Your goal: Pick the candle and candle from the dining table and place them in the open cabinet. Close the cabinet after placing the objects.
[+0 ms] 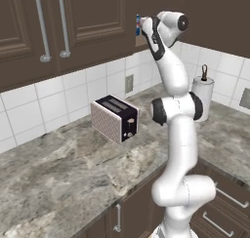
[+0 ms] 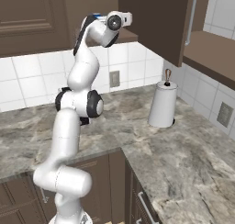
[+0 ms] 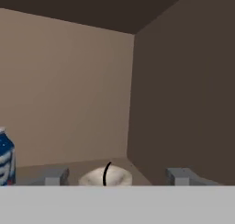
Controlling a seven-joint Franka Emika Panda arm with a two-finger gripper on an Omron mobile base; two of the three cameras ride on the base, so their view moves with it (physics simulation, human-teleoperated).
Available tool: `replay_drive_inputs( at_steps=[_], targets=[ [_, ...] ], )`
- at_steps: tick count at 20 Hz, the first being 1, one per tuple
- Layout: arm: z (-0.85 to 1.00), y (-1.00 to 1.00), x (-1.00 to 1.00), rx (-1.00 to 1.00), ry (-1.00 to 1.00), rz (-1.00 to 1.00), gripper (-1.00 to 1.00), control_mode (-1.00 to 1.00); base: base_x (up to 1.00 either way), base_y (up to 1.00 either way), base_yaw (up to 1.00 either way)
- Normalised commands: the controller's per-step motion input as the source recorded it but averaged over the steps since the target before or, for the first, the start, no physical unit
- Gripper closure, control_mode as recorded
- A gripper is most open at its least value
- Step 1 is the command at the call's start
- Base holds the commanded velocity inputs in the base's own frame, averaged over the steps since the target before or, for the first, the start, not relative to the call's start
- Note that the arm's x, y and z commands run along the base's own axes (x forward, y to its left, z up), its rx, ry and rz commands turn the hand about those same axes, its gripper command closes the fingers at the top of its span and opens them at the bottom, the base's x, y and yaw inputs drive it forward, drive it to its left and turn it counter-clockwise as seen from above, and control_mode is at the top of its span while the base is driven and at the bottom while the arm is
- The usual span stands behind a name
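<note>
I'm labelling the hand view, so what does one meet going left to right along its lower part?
Blue can → left fingertip → pale beige candle with its dark wick → right fingertip → the cabinet side wall.

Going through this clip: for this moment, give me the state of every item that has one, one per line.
gripper: open, inside the cabinet, fingers either side of the candle.
pale candle: upright on the cabinet shelf, released.
cabinet: door open.
blue can: upright on the shelf.
toaster: standing on the counter, slots empty.
paper towel roll: upright on its holder.
</note>
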Motion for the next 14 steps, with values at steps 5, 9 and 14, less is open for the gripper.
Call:
replay_drive_inputs(
  at_steps=[5, 9, 14],
  targets=[
    [0.28, 0.00, -0.15, 0.00, 0.00, -0.06, -1.00, -1.00, 0.00, 0.00, 0.00],
    [-0.01, -0.26, -1.00, 0.01, 0.00, -0.01, -1.00, -1.00, 0.00, 0.00, 0.00],
    [-0.58, -0.19, -1.00, -0.01, -0.02, 0.00, -1.00, -1.00, 0.00, 0.00, 0.00]
  ],
)
